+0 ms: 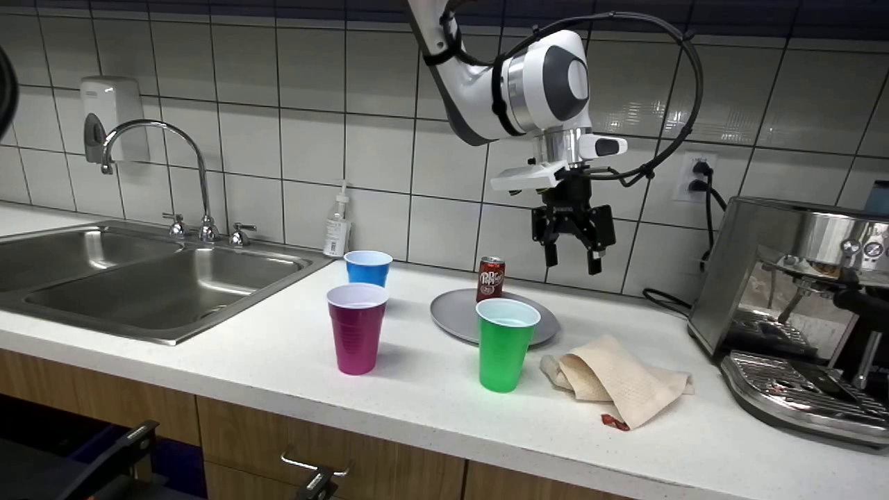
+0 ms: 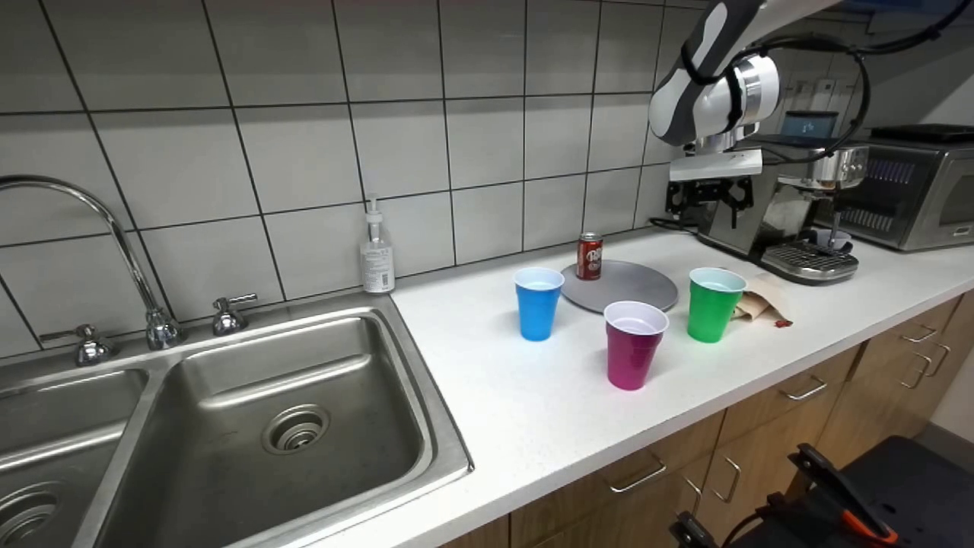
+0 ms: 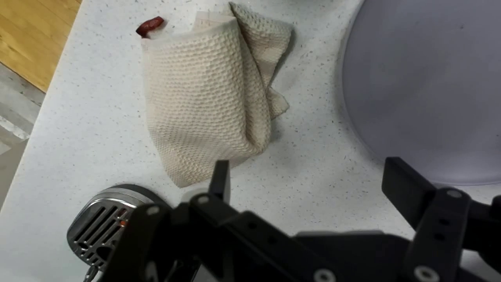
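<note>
Robotiq gripper (image 1: 573, 260) hangs above the white countertop (image 1: 417, 375), its two fingers (image 3: 407, 188) spread wide apart. On that surface, a rumpled beige paper towel (image 3: 199, 98) lies near but apart from a round gray plate (image 3: 422, 86), with a small red scrap (image 3: 150, 26) at the towel's edge. Upright on the plate, close to its rim, stands a Dr Pepper can (image 1: 490, 279). Near both plate and towel is a green plastic cup (image 1: 505, 354); an espresso machine (image 1: 826, 226) sits past the towel.
</note>
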